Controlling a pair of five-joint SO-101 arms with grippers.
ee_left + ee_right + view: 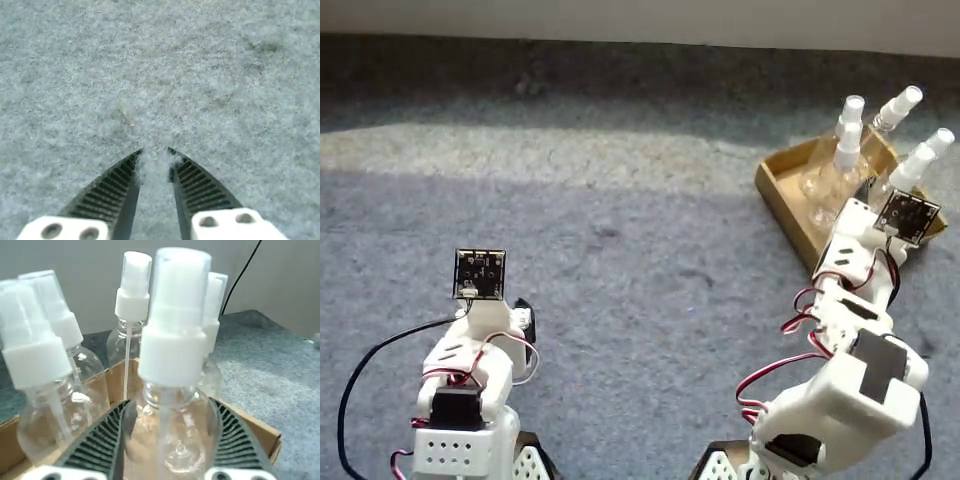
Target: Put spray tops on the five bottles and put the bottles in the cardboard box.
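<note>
right gripper (170, 405) is clamped on the clear body of a capped bottle (170, 440) at the cardboard box (252, 429), among other bottles (45, 405) | left gripper (155, 151) is slightly parted and empty over carpet (160, 65) | bottle is judged light, rigid, slick, breakable; best held at the body, below the spray top (175, 325)

Under your left hand (155, 159) the bench (210, 65) is grey cloth, felt-like, matt and fuzzy all over. That hand's fingers (107, 192) look like dark matt plastic, ribbed on the inner faces, set into smooth white plastic. Same ribbed dark pads (95, 445) on your right hand (169, 401), either side of the front bottle (172, 442), which is clear and glossy, glass or plastic, you can't tell. The spray tops (172, 340) are smooth white plastic with a soft sheen, translucent caps over them. The cardboard box (257, 429) is plain brown and matt.
</note>
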